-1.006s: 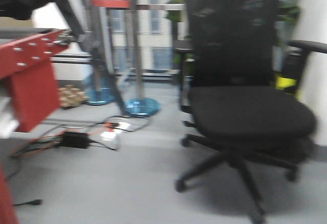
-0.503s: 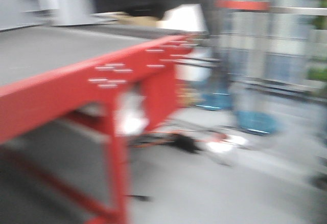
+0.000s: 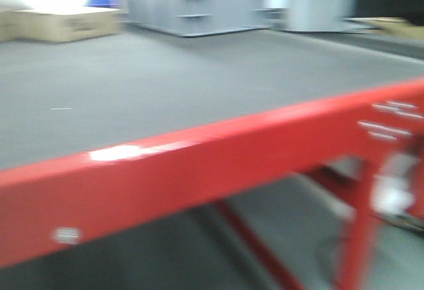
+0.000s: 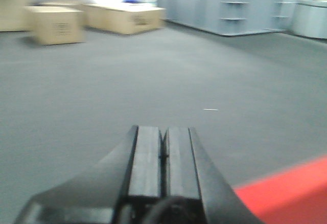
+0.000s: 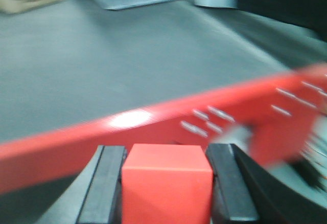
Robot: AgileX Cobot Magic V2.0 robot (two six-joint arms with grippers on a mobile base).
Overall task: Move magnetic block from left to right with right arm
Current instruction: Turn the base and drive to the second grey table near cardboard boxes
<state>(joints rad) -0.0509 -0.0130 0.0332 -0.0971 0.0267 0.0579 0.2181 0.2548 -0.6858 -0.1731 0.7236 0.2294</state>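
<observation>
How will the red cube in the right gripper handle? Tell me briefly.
The magnetic block looks rigid: flat faces, no squashing between the fingers of the right gripper. Flat sides suggest it won't roll. Smooth faces might slip.

A worktop [image 3: 165,85] stretches away behind its near rim [image 3: 199,164]. Boxes [image 4: 56,24] sit at its far left, with cabinets [image 4: 225,9] at the back, right of them. The block [image 5: 166,180] sits between the fingers [image 5: 108,183] of the right gripper [image 5: 166,193], before the rim. The left gripper [image 4: 163,150] hangs over the worktop.
</observation>
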